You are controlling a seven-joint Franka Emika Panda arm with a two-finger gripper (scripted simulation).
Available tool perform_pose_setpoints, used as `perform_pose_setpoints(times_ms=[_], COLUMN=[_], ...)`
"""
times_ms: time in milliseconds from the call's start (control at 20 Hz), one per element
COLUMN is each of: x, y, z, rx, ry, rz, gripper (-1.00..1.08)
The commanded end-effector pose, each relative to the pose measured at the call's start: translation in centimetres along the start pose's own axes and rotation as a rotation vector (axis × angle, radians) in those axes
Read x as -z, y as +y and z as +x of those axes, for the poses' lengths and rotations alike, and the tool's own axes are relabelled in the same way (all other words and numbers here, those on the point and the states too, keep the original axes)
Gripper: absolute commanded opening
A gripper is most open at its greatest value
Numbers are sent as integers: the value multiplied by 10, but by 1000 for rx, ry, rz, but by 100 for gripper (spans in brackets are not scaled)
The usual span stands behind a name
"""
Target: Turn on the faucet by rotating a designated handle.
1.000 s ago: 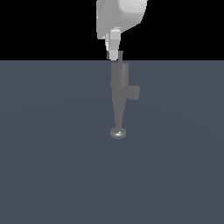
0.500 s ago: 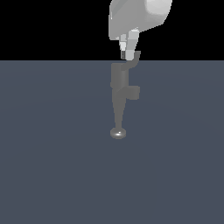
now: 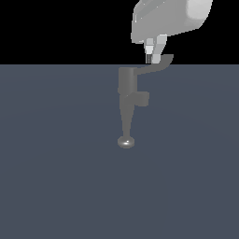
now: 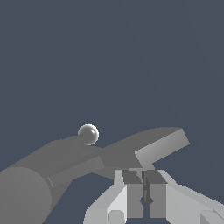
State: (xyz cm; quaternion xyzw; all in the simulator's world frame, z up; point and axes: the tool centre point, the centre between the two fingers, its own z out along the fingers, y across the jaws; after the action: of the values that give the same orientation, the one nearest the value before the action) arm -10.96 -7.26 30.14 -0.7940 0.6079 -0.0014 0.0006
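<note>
The matte grey faucet [image 3: 127, 84] stands upright in the exterior view, its tapering spout ending in a shiny rounded tip [image 3: 126, 142], with a small side block [image 3: 143, 98]. The thin flat handle [image 3: 158, 64] sticks out from the cylinder's top toward the exterior view's right. My gripper [image 3: 153, 55] is shut, empty, and its fingertips rest against the handle's side near the flared end. In the wrist view the fingers [image 4: 133, 192] stand nearly together just behind the handle [image 4: 151, 146], with the spout tip [image 4: 88, 134] beyond and the faucet body [image 4: 26, 192] beside them.
A flat dark blue-grey floor [image 3: 56, 177] spreads all around the faucet. The background above it is black.
My gripper has moved toward the exterior view's right, staying shut. The handle has swung with it, from roughly over the cylinder to pointing right.
</note>
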Motion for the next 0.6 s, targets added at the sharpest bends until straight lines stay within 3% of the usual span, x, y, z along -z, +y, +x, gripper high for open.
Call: perform_pose_setpoints(times_ms=[0, 50, 550], x=[-2, 0, -1], y=[7, 1, -20], z=[21, 3, 30], rx=[-32, -1, -11], ry=[-1, -1, -1], rz=[-3, 0, -1], gripper=[-100, -100, -100])
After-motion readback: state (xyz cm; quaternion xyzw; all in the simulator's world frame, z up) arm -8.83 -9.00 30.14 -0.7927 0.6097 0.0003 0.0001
